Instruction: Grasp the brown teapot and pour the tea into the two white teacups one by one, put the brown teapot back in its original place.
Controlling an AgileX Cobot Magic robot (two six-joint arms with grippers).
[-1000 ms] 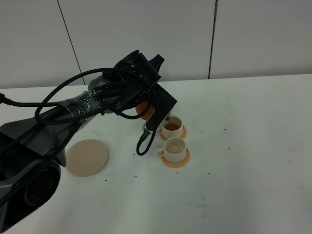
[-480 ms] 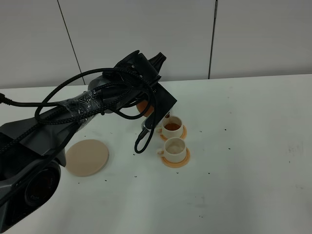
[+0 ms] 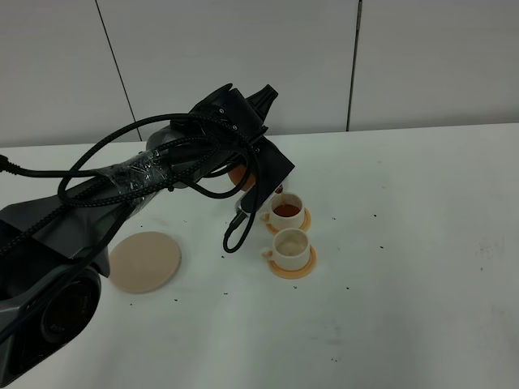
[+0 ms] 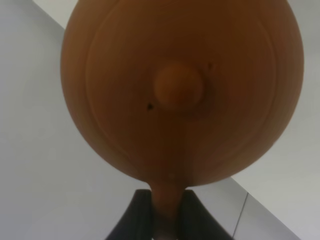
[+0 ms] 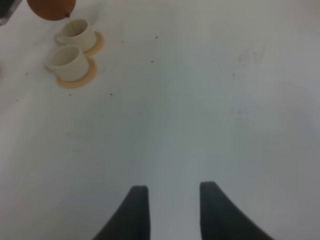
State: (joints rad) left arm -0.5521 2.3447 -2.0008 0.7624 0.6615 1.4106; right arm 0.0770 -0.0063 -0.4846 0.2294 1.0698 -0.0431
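Brown teapot (image 4: pixel 180 90) is held tilted, handle clamped in the fully closed left claw (image 4: pixel 167 220), over the rear teacup (image 3: pixel 295 219) near the tabletop (image 3: pixel 405 243) middle, where tea (image 3: pixel 286 210) is seen. Front teacup (image 3: pixel 291 243) is judged unfilled; return to the plate (image 3: pixel 144 261) is outstanding.

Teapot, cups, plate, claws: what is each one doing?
Teapot: lifted, tipped, pouring.
Far cup: upright, has tea in it.
Near cup: upright, looks empty.
Plate: nothing on it.
Left claw: shut on the teapot's handle.
Right claw: open, holding nothing.

Soft even light, blurry wrist views
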